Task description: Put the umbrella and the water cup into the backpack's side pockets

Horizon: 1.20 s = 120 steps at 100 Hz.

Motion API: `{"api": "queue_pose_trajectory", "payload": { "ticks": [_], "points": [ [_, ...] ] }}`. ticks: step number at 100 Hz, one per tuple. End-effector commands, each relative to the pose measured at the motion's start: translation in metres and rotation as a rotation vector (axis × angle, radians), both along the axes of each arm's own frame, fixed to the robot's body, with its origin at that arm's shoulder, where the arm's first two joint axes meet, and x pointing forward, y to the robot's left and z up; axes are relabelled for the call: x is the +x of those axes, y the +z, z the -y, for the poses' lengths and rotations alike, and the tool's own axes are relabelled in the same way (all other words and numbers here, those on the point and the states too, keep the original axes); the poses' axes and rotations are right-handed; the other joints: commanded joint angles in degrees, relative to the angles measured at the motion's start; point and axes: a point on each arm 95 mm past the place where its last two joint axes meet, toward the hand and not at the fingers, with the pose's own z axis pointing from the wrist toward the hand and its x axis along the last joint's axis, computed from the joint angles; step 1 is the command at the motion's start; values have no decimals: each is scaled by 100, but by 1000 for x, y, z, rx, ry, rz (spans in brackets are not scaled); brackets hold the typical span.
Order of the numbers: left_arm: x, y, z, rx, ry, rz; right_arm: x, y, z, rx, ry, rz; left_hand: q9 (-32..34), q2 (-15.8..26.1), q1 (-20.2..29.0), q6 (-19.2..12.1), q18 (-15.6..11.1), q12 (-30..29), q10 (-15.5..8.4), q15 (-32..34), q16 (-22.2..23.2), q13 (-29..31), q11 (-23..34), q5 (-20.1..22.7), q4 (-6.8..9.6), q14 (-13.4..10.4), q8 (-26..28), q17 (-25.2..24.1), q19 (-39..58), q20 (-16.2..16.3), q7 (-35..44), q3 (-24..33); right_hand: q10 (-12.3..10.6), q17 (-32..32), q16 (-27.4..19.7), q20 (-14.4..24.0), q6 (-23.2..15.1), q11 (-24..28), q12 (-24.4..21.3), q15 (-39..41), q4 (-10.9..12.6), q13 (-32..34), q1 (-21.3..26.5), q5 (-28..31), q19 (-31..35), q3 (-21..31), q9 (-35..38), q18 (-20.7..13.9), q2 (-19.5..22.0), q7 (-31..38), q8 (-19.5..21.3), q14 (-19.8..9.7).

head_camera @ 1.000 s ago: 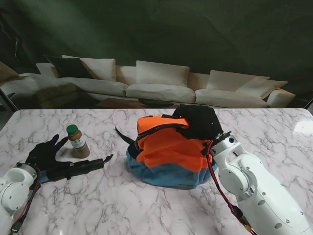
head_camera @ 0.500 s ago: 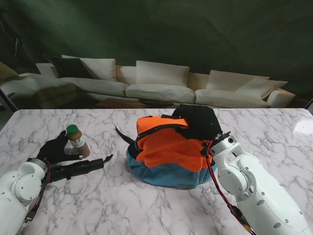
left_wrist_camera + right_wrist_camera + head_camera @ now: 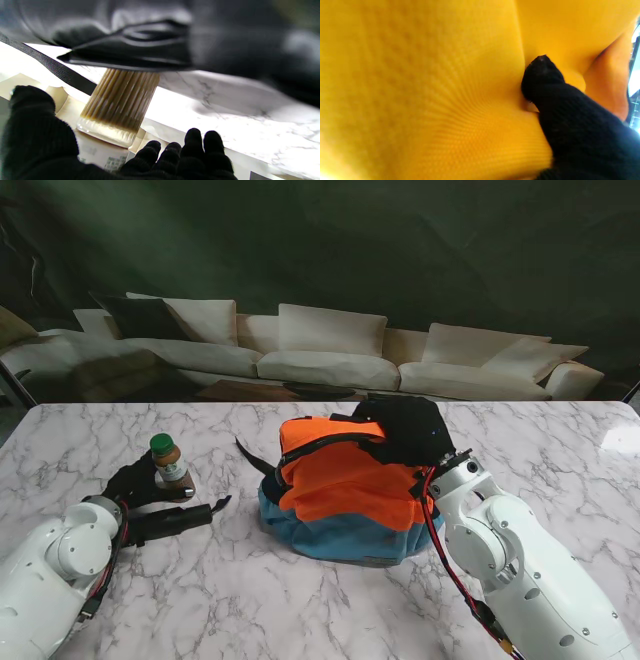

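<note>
Since the earlier frames the left hand (image 3: 135,482), in its black knit glove, has travelled right across the marble and come up, still open, around the water cup, a ribbed brown bottle with a green cap (image 3: 170,463); the bottle now stands slightly farther right than before and tilts a little. From the stand's view the left arm reaches in from the near left corner, wrist low over the white marble table (image 3: 330,600), palm turned toward the bottle. In the left wrist view the thumb (image 3: 35,125) lies on one side of the bottle (image 3: 120,102) and the four fingertips (image 3: 192,140) curl up on the other, so the fingers lie open about the bottle's body rather than wrap it.

Just near of that hand lies the folded black umbrella (image 3: 175,520), a slim dark roll with its long axis running left to right and its strap tip toward the backpack.

Right of centre sits the orange and blue fabric backpack (image 3: 340,490), a black strap trailing from its left side. On its far right top rests the black-gloved right hand (image 3: 405,430), forearm rising from the near right. The right wrist view shows one fingertip (image 3: 540,72) pressed into orange cloth (image 3: 420,90); how the other fingers lie cannot be told.
</note>
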Motion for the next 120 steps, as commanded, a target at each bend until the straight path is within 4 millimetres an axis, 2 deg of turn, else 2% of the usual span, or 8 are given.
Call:
{"api": "queue_pose_trajectory", "payload": {
  "ticks": [1,19,29,43,59,79,83,120],
  "points": [
    [4,-4,10,-29,6,-7,-1,-10,0,-6,-5,-25,104,-3,-243,172,-28,94,41,132,53,106,114,-206,-107,1,199,4,203,-3,75,-4,-222,-39,138,92,-1057,1,20,119,268,332,774,458,9,543,8,-150,680,755,297,-173],
    [12,-6,18,-108,48,16,-1,-9,0,-4,-3,-22,758,553,282,-324,-25,279,-351,284,92,538,451,-6,-81,-161,995,164,692,44,448,7,-221,-39,143,94,-1061,3,18,124,267,333,771,455,8,547,11,-150,672,754,295,-180],
    [17,-8,26,-193,111,81,-1,-10,0,-2,-2,-19,2486,870,1596,-1321,-14,699,-1009,677,193,1494,1136,1263,-7,-430,1630,508,1471,358,1373,9,-229,-39,150,95,-1067,6,16,134,266,336,765,455,8,551,16,-150,671,756,294,-183],
    [22,-6,35,-283,175,162,-2,-10,0,-1,-2,-19,4052,450,2989,-1838,9,990,-1423,1259,308,2664,1655,2583,15,-530,2344,945,2306,713,3022,47,-224,-39,150,96,-1076,8,14,132,266,333,766,461,7,557,16,-150,666,759,295,-188],
    [23,2,38,-347,193,213,-2,-9,1,-1,-3,-15,5202,304,3730,-1893,12,1626,-1406,1739,369,3360,1227,3070,3,-307,1642,1419,2918,928,4308,52,-222,-39,153,97,-1069,11,11,135,265,335,764,463,7,560,19,-150,664,763,296,-190],
    [18,25,34,-377,151,295,-2,-8,2,-3,-5,-15,5361,226,3807,-1834,46,1621,-1356,1855,420,3510,1245,3163,2,-175,1611,1587,3083,990,4388,65,-224,-25,157,96,-1068,10,6,139,264,335,765,471,2,562,23,-158,664,765,295,-193],
    [17,31,34,-384,140,315,-2,-8,2,-2,-5,-15,5274,220,3821,-1823,56,1594,-1115,1904,449,3521,1376,3161,1,-150,1605,1606,3129,1002,4425,61,-213,-18,158,94,-1066,11,5,141,265,336,765,472,-1,563,24,-161,663,764,293,-187],
    [-9,94,39,-428,-32,454,0,-6,3,0,-7,-13,5268,257,3904,-1732,158,1545,-1092,1935,478,3501,1376,3120,-2,-15,1635,1656,3189,1017,4416,73,-219,-15,165,91,-1065,12,3,153,264,336,764,467,-6,562,26,-164,668,759,289,-202]
  ]
}}
